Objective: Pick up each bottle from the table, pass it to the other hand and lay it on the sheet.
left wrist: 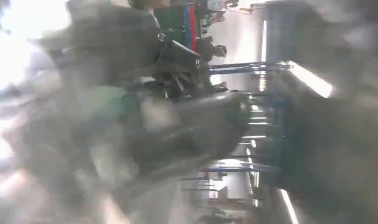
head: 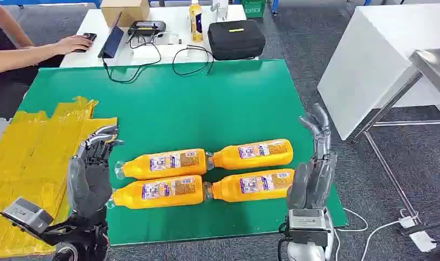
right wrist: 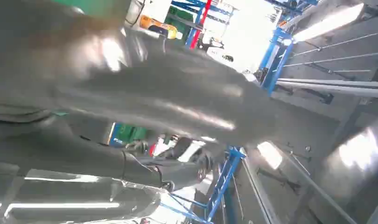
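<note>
Green cloth covers the table [head: 169, 103], with a yellow sheet [head: 30, 152] lying over its left edge. Four orange bottles [head: 204, 174] lie on their sides near the front edge, two rows of two, necks all pointing left. The left robot hand [head: 93, 168] hovers just beside the caps at the left end of the rows, fingers curled loosely and holding nothing. The right robot hand [head: 314, 163] stands upright at the front right corner, fingers spread and empty. No bottle is on the sheet yet. A good pickup probably means closing around one bottle's body, clear of its neighbour, and lifting it level before the handover.
</note>
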You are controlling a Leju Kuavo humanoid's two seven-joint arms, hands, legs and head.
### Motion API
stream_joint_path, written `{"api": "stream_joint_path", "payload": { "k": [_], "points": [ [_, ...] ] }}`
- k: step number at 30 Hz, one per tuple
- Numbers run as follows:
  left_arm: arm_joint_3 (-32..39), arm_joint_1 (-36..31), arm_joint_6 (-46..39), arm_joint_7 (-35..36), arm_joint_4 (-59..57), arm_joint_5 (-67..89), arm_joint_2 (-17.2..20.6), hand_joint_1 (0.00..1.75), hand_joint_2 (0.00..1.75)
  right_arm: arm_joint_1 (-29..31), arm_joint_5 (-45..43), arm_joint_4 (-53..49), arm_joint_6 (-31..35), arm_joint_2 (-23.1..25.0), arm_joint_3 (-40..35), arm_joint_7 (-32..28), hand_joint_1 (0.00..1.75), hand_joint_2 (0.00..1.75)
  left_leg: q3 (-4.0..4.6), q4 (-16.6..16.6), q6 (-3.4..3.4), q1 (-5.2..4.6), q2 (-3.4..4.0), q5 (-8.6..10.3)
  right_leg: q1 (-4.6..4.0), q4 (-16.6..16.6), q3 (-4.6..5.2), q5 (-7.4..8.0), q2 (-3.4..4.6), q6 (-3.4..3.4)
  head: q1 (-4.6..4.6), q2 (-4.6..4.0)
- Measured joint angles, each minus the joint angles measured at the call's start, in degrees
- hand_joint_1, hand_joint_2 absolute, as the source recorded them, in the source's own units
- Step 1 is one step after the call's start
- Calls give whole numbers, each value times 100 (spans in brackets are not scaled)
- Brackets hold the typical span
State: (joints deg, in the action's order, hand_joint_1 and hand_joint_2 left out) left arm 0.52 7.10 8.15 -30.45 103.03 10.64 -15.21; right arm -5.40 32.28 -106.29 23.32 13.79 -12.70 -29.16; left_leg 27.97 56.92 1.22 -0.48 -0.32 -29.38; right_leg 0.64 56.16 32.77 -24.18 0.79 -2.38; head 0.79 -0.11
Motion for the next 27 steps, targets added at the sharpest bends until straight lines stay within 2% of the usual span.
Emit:
{"api": "stream_joint_path", "payload": {
  "k": [10,12,14,15,18,23,24,25,27],
  "points": [
    [0,-4,0,-18,0,0,0,175,0,4,-44,0,-60,0,0,-11,175,0,1,0,0,0,0,0,0,0,1,0,0,0,-2,2],
    [-110,-221,-134,-482,-206,-110,-33,175,0,221,-1010,307,-966,0,-31,-443,175,0,0,0,0,0,2,1,0,-1,2,2,0,0,-2,0],
    [-603,-726,-787,-867,-751,-262,-59,175,0,641,-2275,1078,-2147,11,-211,-898,175,0,-4,1,17,-2,-4,13,2,-2,-7,12,-3,-12,-2,0],
    [-867,-853,-1055,-909,-888,-284,-55,175,0,722,-2488,1238,-2333,15,-315,-991,175,0,-3,1,22,-6,-18,17,5,-2,-11,12,-14,-13,-2,2],
    [-1380,-1027,-1311,-935,-1218,-313,-20,175,0,897,-2610,1653,-2153,26,-492,-1045,175,0,-5,1,23,-6,-18,20,5,0,-15,13,-17,-13,0,2],
    [-1716,-1077,-1130,-951,-1379,-400,81,175,0,900,-2627,1934,-2155,26,-573,-1049,175,0,0,1,23,-5,-19,19,4,0,-8,11,-17,-14,-2,0],
    [-1761,-1077,-1104,-951,-1392,-420,92,0,0,901,-2621,1963,-2155,26,-575,-1049,10,0,2,1,23,-5,-19,19,4,0,-6,11,-17,-14,0,0],
    [-1786,-1078,-1097,-951,-1399,-422,98,0,0,900,-2618,1985,-2148,26,-575,-1049,0,0,3,1,22,-5,-18,18,4,0,-5,11,-17,-14,0,0],
    [-1816,-1083,-1123,-953,-1412,-413,118,0,0,900,-2595,2028,-2116,26,-577,-1049,0,0,3,1,22,-6,-17,18,4,-1,-5,11,-16,-14,0,0]
  ]
}}
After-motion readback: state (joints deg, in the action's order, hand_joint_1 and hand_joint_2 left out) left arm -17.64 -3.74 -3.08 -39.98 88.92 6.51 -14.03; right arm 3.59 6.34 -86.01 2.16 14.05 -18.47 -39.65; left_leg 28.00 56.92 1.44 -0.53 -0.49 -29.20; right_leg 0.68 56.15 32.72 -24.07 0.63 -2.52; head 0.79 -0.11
